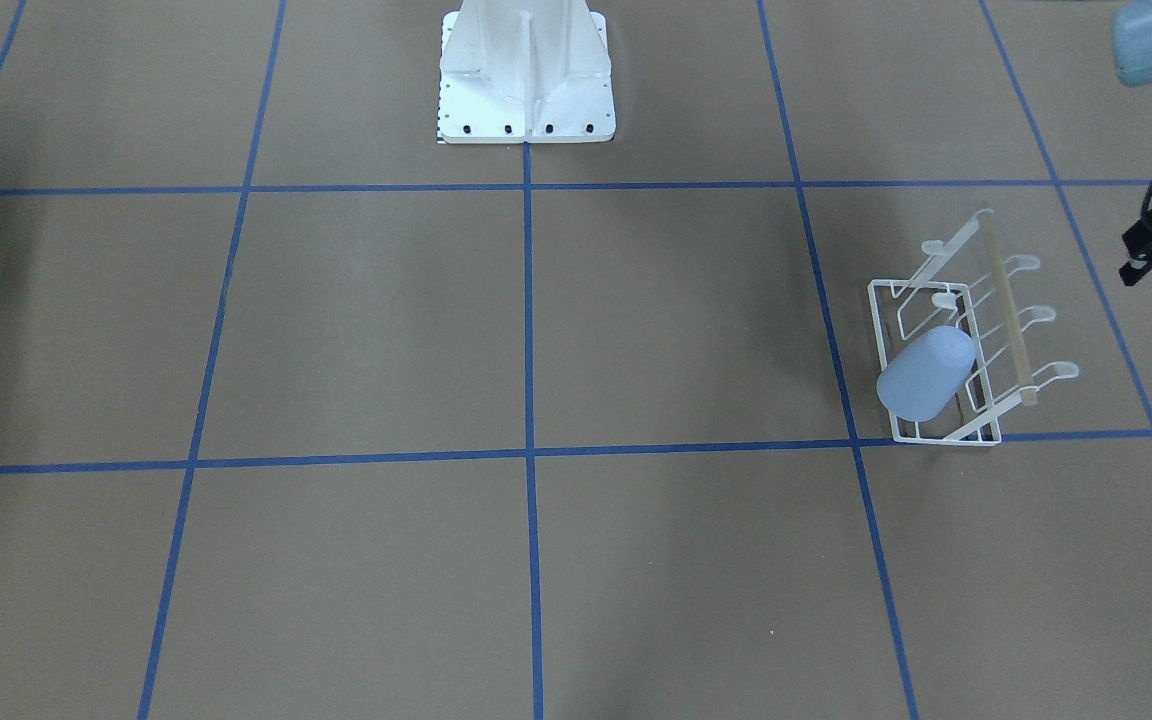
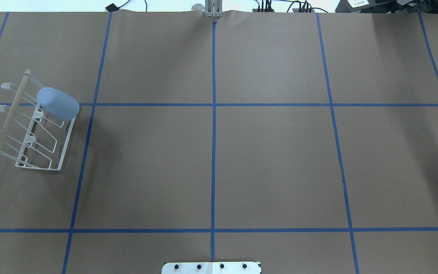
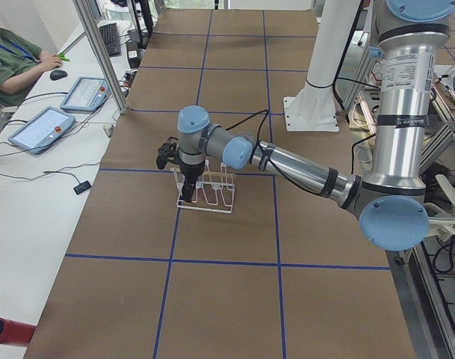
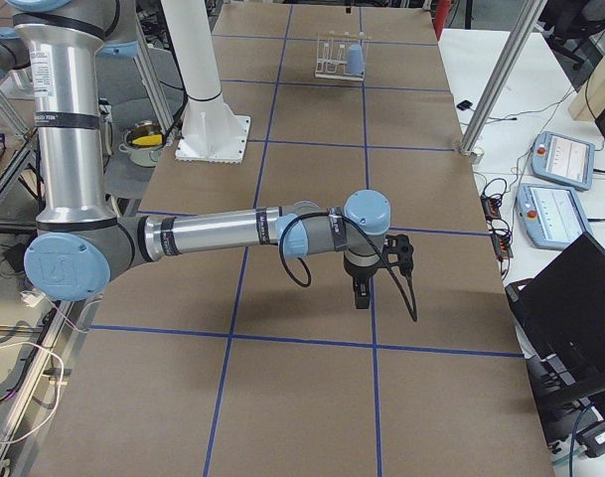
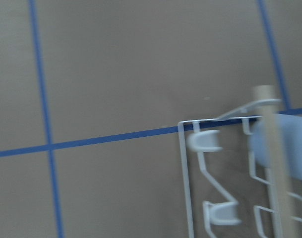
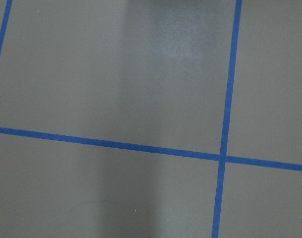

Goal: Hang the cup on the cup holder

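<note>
So, the cup (image 1: 926, 372) (image 2: 57, 103): pale blue, sitting tilted on the cup holder at one end, touching its wires; the rounded closed end points up and toward the wooden rod.
Inside the cup: cannot tell, since the mouth faces down into the wires and is hidden.
Cup holder (image 1: 946, 438) (image 2: 67, 146): white wire rack standing on the table on the robot's left side, with its base frame flat on the brown paper.
Prongs: five flat rounded tips show bare; the place of the sixth is covered by the cup.
Wooden rod (image 1: 1006, 305) (image 2: 11, 110): runs along the rack's outer side, apart from the cup.
Left gripper (image 3: 187, 193): hangs pointing down close over the rack in the left side view; whether the jaws are spread or closed, I cannot tell, and nothing shows in them.
Left wrist view: blurred, looking down on a rack corner, the rod and an edge of the cup.
Right gripper (image 4: 362, 295): points down over bare paper, well apart from the rack; its jaws cannot be made out either.
Table (image 2: 272, 160): brown paper crossed with blue tape lines.
</note>
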`<state>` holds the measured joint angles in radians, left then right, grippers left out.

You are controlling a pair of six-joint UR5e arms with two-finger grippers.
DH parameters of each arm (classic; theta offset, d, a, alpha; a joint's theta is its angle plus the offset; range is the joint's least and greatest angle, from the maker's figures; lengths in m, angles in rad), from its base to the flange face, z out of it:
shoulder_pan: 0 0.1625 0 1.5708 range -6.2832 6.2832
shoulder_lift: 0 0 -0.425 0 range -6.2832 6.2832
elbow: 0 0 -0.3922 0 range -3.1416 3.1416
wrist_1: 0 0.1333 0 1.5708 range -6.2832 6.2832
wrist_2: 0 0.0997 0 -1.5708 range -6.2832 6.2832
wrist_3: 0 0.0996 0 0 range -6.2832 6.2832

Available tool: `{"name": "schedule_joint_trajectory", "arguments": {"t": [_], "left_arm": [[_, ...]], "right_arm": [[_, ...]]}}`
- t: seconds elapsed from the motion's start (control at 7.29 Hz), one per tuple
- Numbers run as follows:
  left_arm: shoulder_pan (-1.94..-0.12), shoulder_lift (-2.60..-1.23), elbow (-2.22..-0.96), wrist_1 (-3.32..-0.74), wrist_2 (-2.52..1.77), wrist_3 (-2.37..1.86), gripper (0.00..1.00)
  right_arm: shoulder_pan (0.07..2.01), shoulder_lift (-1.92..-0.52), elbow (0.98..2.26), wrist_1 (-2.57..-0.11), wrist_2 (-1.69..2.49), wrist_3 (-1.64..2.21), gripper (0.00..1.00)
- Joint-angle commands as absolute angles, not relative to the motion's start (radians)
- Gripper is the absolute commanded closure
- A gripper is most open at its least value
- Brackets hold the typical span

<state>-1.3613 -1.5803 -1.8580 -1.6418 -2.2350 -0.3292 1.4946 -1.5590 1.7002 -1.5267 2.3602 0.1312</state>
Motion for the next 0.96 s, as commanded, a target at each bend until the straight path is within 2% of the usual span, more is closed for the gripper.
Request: {"name": "schedule_joint_trajectory", "arguments": {"t": [0.0,0.27,0.82], "left_arm": [[-1.5,-1.54,-1.774,-1.698,-2.241,-0.147,0.02],[-1.514,-1.542,-1.668,-1.701,-2.243,-0.117,0.02],[-1.517,-1.523,-1.629,-1.698,-2.244,-0.118,0.02]], "right_arm": [[1.496,-1.568,1.703,-1.542,2.225,0.139,0.0],[1.512,-1.581,1.703,-1.549,2.23,0.14,0.0],[1.569,-1.608,1.698,-1.546,2.33,0.14,0.0]]}}
